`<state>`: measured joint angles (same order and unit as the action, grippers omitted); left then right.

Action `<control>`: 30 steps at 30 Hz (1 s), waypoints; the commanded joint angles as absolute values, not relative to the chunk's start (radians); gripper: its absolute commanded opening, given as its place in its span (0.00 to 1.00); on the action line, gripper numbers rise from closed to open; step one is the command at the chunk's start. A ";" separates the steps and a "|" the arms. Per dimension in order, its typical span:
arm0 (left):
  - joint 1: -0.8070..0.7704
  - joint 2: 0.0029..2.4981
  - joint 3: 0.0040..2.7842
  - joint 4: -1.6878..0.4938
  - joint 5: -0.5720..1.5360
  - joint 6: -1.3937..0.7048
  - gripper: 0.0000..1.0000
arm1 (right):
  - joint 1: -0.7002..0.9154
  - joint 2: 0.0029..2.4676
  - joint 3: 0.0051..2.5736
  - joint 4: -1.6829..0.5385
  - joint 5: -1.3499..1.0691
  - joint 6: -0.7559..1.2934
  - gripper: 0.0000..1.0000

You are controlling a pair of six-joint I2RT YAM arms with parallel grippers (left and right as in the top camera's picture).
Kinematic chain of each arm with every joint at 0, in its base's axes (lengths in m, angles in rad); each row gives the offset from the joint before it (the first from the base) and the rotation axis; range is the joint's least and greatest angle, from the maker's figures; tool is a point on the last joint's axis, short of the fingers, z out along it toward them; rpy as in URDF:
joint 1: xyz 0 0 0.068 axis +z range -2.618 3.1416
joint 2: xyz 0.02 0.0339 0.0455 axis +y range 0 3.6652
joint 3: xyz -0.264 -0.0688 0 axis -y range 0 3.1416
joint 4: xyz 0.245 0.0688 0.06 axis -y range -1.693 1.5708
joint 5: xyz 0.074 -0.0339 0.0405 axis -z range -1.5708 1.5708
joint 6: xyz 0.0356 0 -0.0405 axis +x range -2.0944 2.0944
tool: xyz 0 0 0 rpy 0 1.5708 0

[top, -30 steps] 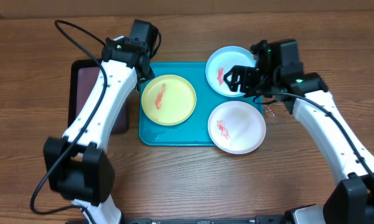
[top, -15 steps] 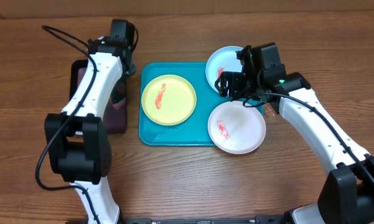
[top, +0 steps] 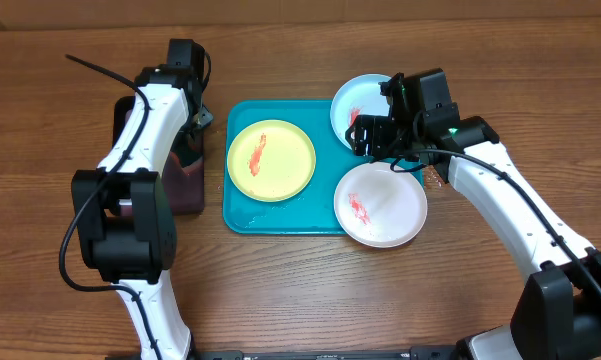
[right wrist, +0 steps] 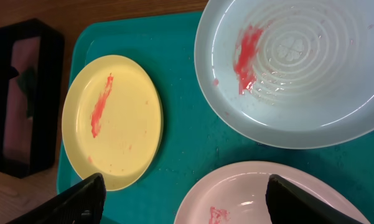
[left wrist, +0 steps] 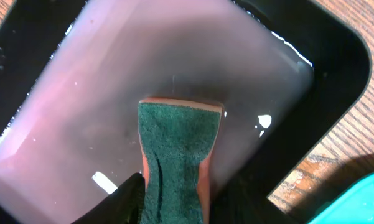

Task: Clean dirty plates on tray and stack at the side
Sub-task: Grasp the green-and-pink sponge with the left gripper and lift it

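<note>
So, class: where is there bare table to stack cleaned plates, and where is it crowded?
Free: bare table in front of the tray, between both arms. Crowded: the tray itself, under three plates, and the narrow gap beside the black tray.

We find the tray (top: 280, 215) toward the bench's far edge with three plates (top: 271, 160) on it. Left of it is a smaller tray (top: 118, 140) with a sponge (left wrist: 177, 155) in it.

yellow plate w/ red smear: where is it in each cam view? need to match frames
Overhead: yellow plate on the left half of the turquoise tray.
Left wrist: not in it; sponge in black tray, turquoise tray corner bottom right.
Right wrist: yellow plate left of centre, on the tray.
Shared landmark: the turquoise tray, in all three.
</note>
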<state>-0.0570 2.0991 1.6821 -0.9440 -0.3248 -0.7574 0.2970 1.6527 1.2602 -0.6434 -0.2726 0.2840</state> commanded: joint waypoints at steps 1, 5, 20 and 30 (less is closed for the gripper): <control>-0.056 2.122 1.673 -0.945 -0.310 -0.776 0.42 | 0.299 1.653 1.282 -0.638 -0.262 0.284 0.84; -0.056 2.122 1.637 -0.945 -0.289 -0.788 0.39 | 0.299 1.653 1.282 -0.637 -0.262 0.284 0.84; -0.056 2.122 1.538 -0.872 -0.291 -0.812 0.33 | 0.299 1.653 1.282 -0.639 -0.262 0.284 0.84; -0.057 2.119 1.554 -0.863 -0.289 -0.733 0.04 | 0.298 1.653 1.282 -0.639 -0.262 0.284 0.83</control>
<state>-0.0570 2.1063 1.5429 -0.8490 -0.2909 -0.7853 0.2970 1.6527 1.2602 -0.6441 -0.2726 0.2840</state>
